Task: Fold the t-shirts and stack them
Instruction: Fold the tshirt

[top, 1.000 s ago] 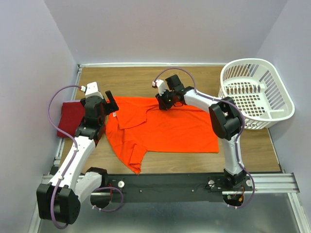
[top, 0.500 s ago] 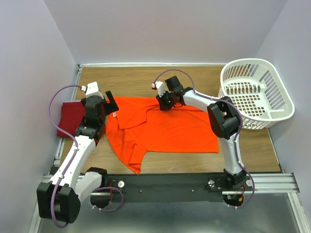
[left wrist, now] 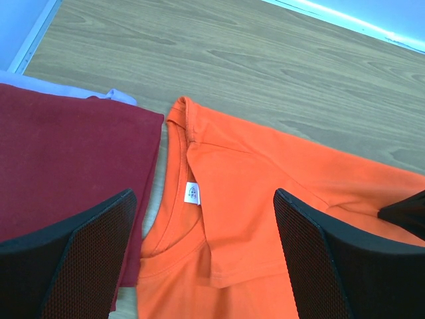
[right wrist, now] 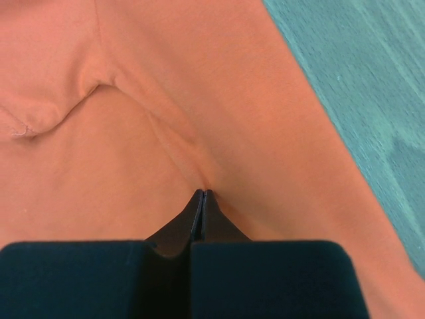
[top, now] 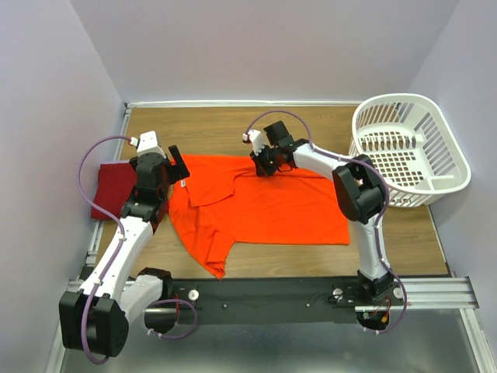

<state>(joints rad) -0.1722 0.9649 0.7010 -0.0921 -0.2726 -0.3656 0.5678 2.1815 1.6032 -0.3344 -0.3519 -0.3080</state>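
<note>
The orange-red t-shirt [top: 264, 206] lies spread on the wooden table, partly folded at its left, with its white neck label [left wrist: 192, 193] showing. The dark crimson t-shirt [top: 112, 190] lies folded at the left edge and also shows in the left wrist view [left wrist: 60, 159]. My left gripper [top: 180, 167] is open and empty. It hovers over the orange shirt's collar [left wrist: 206, 266], with one finger [left wrist: 86, 252] above the crimson shirt's edge. My right gripper [top: 260, 165] is shut at the orange shirt's far edge. Its tips [right wrist: 201, 193] pinch a crease of the orange cloth [right wrist: 199, 100].
A white plastic lattice laundry basket [top: 404, 99] stands at the far right, overhanging the table. Bare wood [top: 202, 128] lies behind the shirts and also shows in the right wrist view [right wrist: 372, 80]. Walls close in the left, back and right sides.
The right gripper has shifted very slightly at the shirt's far edge. The left arm and both shirts have not visibly moved.
</note>
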